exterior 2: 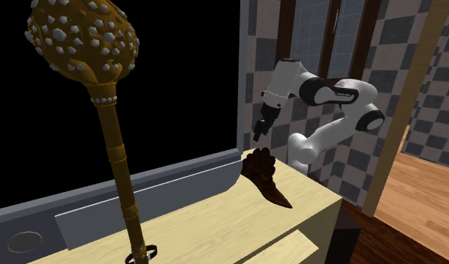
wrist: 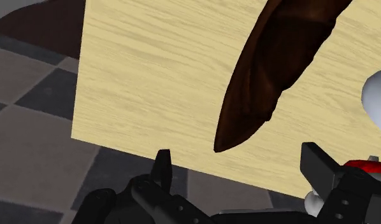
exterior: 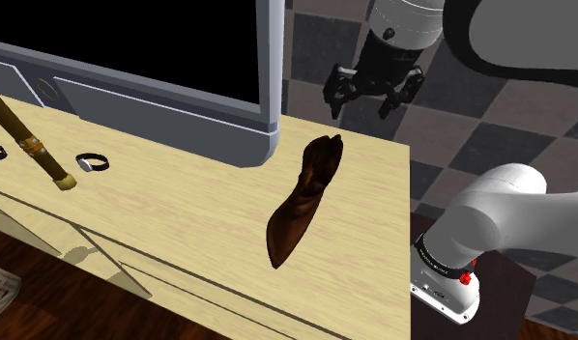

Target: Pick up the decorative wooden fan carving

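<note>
the carving [exterior: 304, 201] is dark brown and long, one end broad and the other tapering to a point. i see it on the pale wooden table [exterior: 181, 217], near the corner by the arm, just past the grey lower corner of the big black screen [exterior: 270, 87]. in the second exterior view the carving [exterior 2: 266, 176] sits directly under the gripper [exterior 2: 258, 135], with a clear gap between them. in the shoulder view the gripper [exterior: 361, 106] hangs above the table's far edge, against the checkered floor [exterior: 490, 145]. through the wrist camera the fingers [wrist: 162, 167] stand wide apart, holding nothing, with a narrow end of the carving [wrist: 278, 63] ahead of them. further along the table lie a gold studded mace [exterior 2: 73, 37] and a small ring [exterior: 92, 162].
</note>
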